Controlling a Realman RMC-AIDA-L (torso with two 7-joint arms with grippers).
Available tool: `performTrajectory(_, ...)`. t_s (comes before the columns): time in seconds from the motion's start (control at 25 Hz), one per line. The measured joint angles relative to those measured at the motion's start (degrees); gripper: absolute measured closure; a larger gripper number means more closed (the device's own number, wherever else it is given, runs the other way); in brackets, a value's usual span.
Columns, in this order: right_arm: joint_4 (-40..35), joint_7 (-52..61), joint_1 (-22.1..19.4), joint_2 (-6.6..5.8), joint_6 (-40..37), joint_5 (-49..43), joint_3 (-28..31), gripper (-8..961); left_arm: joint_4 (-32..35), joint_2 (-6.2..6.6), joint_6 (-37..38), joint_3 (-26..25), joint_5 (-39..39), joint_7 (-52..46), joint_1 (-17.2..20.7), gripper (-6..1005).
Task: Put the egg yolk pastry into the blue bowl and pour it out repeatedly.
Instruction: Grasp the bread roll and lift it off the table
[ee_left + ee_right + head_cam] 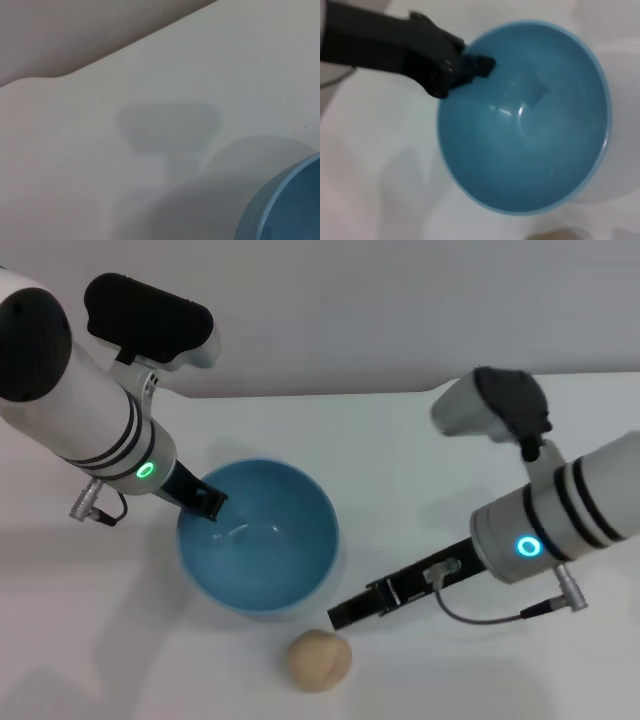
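Note:
The blue bowl (258,540) stands empty in the middle of the white table, its inside also open to the right wrist view (530,130). My left gripper (210,502) is shut on the bowl's left rim, one dark finger (479,64) reaching inside. The left wrist view shows only a piece of the bowl's outer wall (290,205), rim and inside. The egg yolk pastry (320,660), a pale tan ball, lies on the table just in front of the bowl. My right gripper (340,615) hovers just above and to the right of the pastry, apart from it.
The white table (420,440) ends at a far edge against a grey wall. The right arm's cable (480,618) hangs below its wrist. Bare surface lies to the right of the bowl and in front of the left arm.

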Motion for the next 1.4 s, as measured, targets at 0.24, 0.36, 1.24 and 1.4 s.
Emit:
performTrajectory(0.24,-0.24,1.63,1.37,0.08,-0.6,-0.93,-3.1,468,-0.04,-0.01,0.26,-0.03,-0.34,0.03,-0.11,1000)
performTrajectory(0.36,-0.93,1.69,1.75,0.17,-1.61,-0.94,-4.07,469,-0.06,-0.01,0.45,-0.03,-0.35,0.04,-0.18,1001)
performTrajectory(1.24,-11.15,-1.05,4.91,0.43,-11.92,5.16,-11.02,470,-1.74,0.08,2.1,0.15,-0.35,0.06,-0.91,1001)
performTrajectory(1.4,-11.46,-1.15,4.97,0.45,-13.99,6.15,-12.95,471,-2.33,0.08,2.36,0.15,-0.34,0.05,-1.31,1000)
